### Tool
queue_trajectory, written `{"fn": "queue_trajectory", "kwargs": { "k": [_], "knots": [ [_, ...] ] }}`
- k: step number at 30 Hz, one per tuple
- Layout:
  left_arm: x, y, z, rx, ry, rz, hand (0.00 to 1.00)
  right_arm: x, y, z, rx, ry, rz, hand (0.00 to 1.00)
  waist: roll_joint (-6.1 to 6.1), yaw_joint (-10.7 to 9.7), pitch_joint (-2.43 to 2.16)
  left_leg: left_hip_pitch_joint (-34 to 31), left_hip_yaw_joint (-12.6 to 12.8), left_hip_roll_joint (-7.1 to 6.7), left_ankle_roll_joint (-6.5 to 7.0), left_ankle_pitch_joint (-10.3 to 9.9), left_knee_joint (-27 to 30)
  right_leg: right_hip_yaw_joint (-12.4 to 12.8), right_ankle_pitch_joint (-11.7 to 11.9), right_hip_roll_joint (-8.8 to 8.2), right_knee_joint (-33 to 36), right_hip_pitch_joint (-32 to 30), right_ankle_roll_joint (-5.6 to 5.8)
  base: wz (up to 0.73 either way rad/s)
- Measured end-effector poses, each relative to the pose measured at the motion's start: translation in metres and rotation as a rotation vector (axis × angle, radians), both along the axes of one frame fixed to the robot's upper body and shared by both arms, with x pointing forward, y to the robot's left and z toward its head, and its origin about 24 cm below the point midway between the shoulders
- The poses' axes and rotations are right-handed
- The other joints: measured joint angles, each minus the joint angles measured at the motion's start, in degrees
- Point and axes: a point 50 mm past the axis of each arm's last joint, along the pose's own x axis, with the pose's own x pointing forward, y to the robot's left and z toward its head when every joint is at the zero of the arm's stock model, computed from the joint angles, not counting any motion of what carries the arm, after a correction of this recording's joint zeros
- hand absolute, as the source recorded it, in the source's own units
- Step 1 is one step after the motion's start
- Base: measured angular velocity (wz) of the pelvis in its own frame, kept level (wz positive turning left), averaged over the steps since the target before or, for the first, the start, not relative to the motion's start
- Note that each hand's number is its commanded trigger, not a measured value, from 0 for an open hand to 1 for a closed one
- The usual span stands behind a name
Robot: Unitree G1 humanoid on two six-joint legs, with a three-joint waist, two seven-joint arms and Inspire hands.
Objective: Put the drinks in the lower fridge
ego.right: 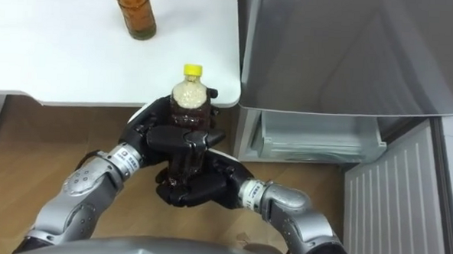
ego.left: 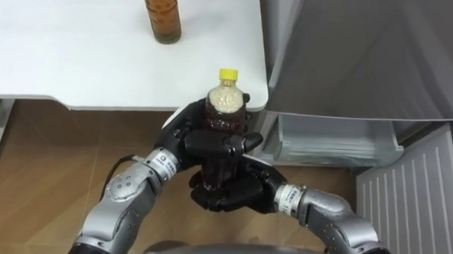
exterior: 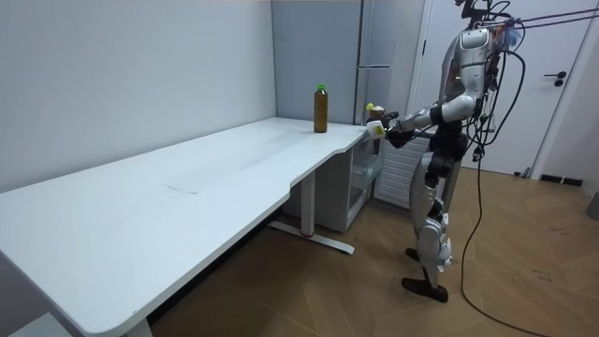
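Room view: we stand at the end of the white table (exterior: 187, 178), beside the grey fridge (exterior: 374, 47). Its lower compartment (ego.left: 329, 139) is open, door (ego.left: 414, 204) swung to our right. The amber bottle (ego.left: 161, 13) stands upright on the table (green cap). The yellow-capped bottle (ego.left: 226, 104) is held upright just off the table corner, near the open compartment: left hand (ego.left: 207, 141) wrapped round its middle, right hand (ego.left: 235, 195) curled round its base.
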Motion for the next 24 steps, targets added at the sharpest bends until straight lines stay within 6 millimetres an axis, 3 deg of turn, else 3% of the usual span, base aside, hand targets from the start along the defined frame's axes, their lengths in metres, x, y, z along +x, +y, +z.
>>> {"fn": "queue_trajectory", "kwargs": {
  "k": [7, 19, 20, 21, 24],
  "knots": [
    [0.002, -0.001, 0.002, 0.006, -0.01, -0.005, 0.0, 0.001, 0.0, 0.001, 0.0, -0.006, -0.003, 1.0, -0.4, 0.0, 0.25, -0.3, 0.0, -0.04, 0.0, 0.0, 0.1, 0.1, 0.0, -0.02, -0.2, -0.1, 0.03, 0.0],
    [0.011, -0.003, 0.015, -0.001, -0.074, -0.014, 0.0, 0.01, -0.001, 0.011, 0.01, -0.069, -0.014, 1.0, -0.29, -0.4, 0.17, -1.2, 0.0, 0.0, 0.0, 0.0, 1.0, 0.0, 0.0, -0.08, 0.2, -0.9, 0.01, 0.0],
    [0.012, -0.003, 0.017, -0.001, -0.08, -0.014, 0.64, 0.011, -0.001, 0.012, 0.012, -0.076, -0.016, 1.0, -0.28, -0.4, 0.17, -1.1, 0.0, 0.01, 0.0, 0.0, 0.9, 0.0, 0.0, -0.08, 0.2, -0.9, 0.01, 0.0],
    [0.012, -0.003, 0.019, -0.002, -0.09, -0.015, 1.0, 0.011, -0.001, 0.013, 0.016, -0.087, -0.018, 1.0, -0.23, -0.4, 0.15, -1.1, 0.0, 0.01, 0.0, 0.0, 0.9, 0.0, 0.0, -0.08, 0.2, -0.9, 0.01, 0.0],
    [0.014, -0.004, 0.024, -0.004, -0.112, -0.017, 1.0, 0.013, -0.001, 0.015, 0.027, -0.108, -0.021, 1.0, -0.12, -0.4, 0.13, -1.0, -0.1, 0.02, 0.0, 0.0, 0.6, -0.1, 0.0, -0.08, 0.2, -0.9, -0.01, 0.0]
  ]
}}
